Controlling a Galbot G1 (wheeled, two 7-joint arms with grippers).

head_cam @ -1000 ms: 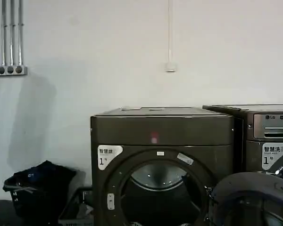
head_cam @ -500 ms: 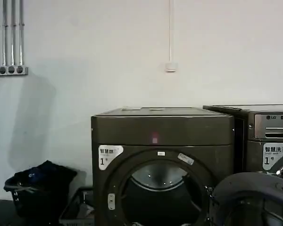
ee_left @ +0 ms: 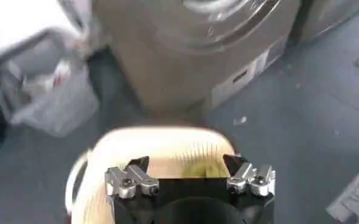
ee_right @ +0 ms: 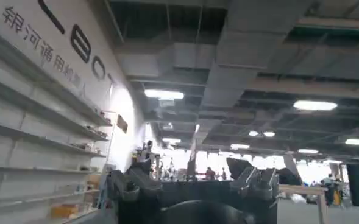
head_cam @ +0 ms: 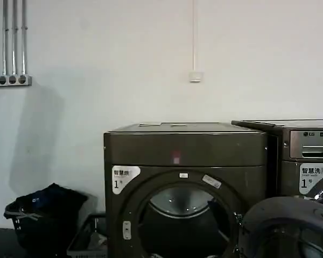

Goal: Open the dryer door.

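I see the dryer point(head_cam: 185, 150) as smooth satin bronze metal, its dryer door point(head_cam: 288, 226) matt dark plastic inside, laundry basket point(ee_left: 161, 152) cream plastic.

The dryer point(head_cam: 184, 161) sticker reads "1"; neighbouring machine point(head_cam: 307, 156) reads "LG".

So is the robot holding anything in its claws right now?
No. The left gripper is open above a pale basket, and the right gripper is open in the air. The dryer door already hangs open.
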